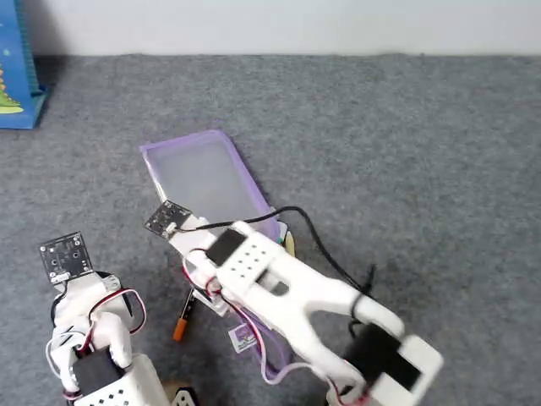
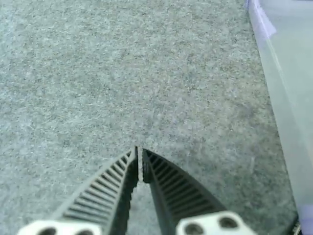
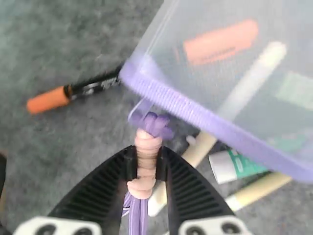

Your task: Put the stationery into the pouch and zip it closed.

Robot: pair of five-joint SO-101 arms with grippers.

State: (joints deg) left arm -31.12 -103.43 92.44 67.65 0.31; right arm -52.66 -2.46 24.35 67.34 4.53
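Observation:
The purple-edged translucent pouch (image 1: 203, 176) lies on the grey carpet, with one end under my right arm (image 1: 279, 288). My right gripper (image 3: 145, 157) is shut on the knotted pink and purple zipper cord (image 3: 146, 147) at the pouch's purple edge (image 3: 195, 115). Through the pouch wall (image 3: 220, 73) I see an orange highlighter (image 3: 220, 41), a cream pen (image 3: 254, 68) and something green. Cream pens (image 3: 254, 193) and a green-white tube (image 3: 234, 164) stick out past the edge. An orange-capped black marker (image 3: 73, 93) (image 1: 183, 320) lies outside on the carpet. My left gripper (image 2: 139, 157) is shut with nothing in it, over bare carpet beside the pouch (image 2: 288, 73).
A blue box (image 1: 19, 76) stands at the far left by the white wall. My left arm (image 1: 84, 338) sits at the front left. Open carpet stretches to the right of the pouch and behind it.

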